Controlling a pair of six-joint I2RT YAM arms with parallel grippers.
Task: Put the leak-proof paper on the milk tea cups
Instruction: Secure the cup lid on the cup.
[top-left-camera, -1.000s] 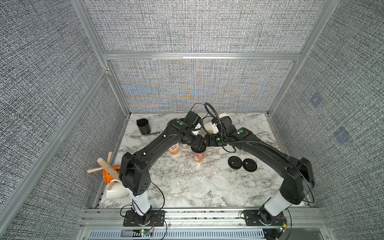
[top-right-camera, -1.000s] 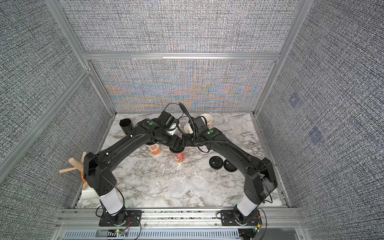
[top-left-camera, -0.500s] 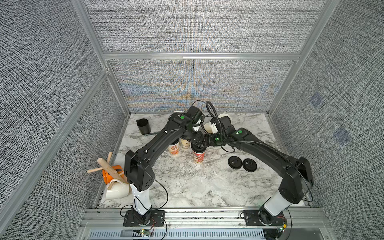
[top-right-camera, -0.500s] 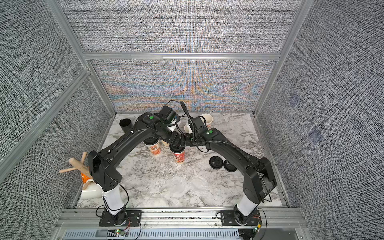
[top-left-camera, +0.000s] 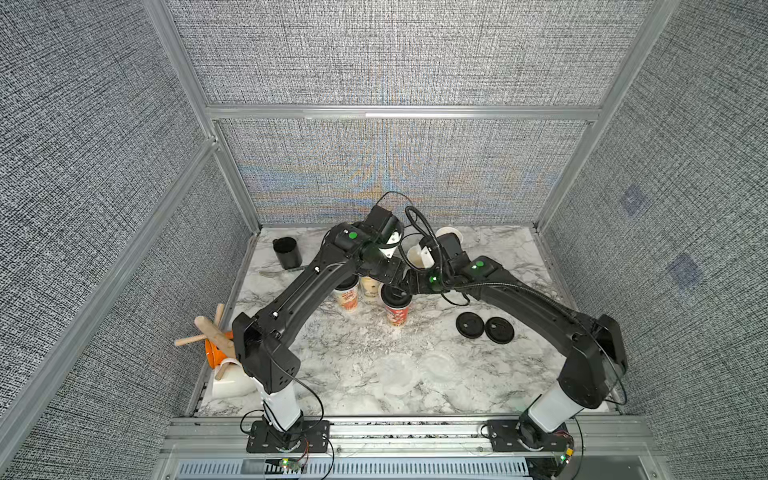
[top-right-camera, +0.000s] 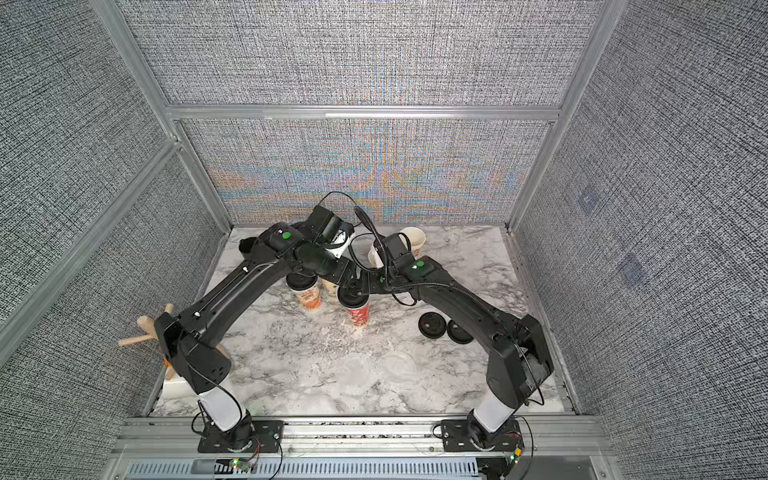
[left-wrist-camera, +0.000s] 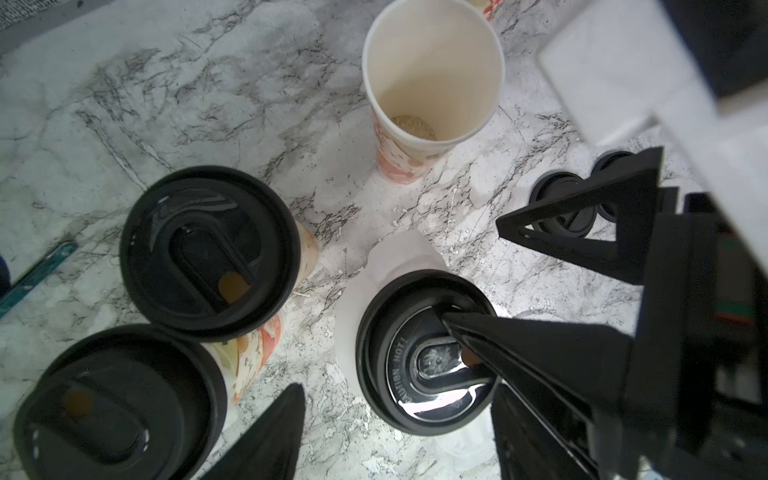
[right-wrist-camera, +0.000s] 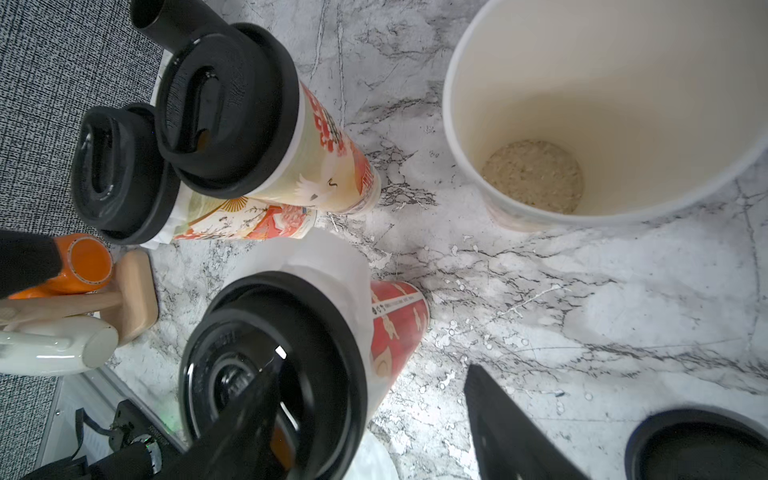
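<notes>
My left gripper (left-wrist-camera: 397, 395) and right gripper (right-wrist-camera: 374, 365), both with jaws parted and empty, over the black-lidded red printed paper milk tea cup (right-wrist-camera: 399, 328). Thin translucent round leak-proof paper sheets (top-left-camera: 397, 376) lie near the white marble worktop's (top-left-camera: 332, 353) front edge. They look featherlight, limp and easily torn, so I would pinch one by its crinkled rim. Two unlidded white paper cups (top-left-camera: 417, 257) stand by the back edge.

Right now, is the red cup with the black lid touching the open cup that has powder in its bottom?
Apart. The right wrist view shows bare marble tabletop between the red cup and the open cup, from base to rim.
</notes>
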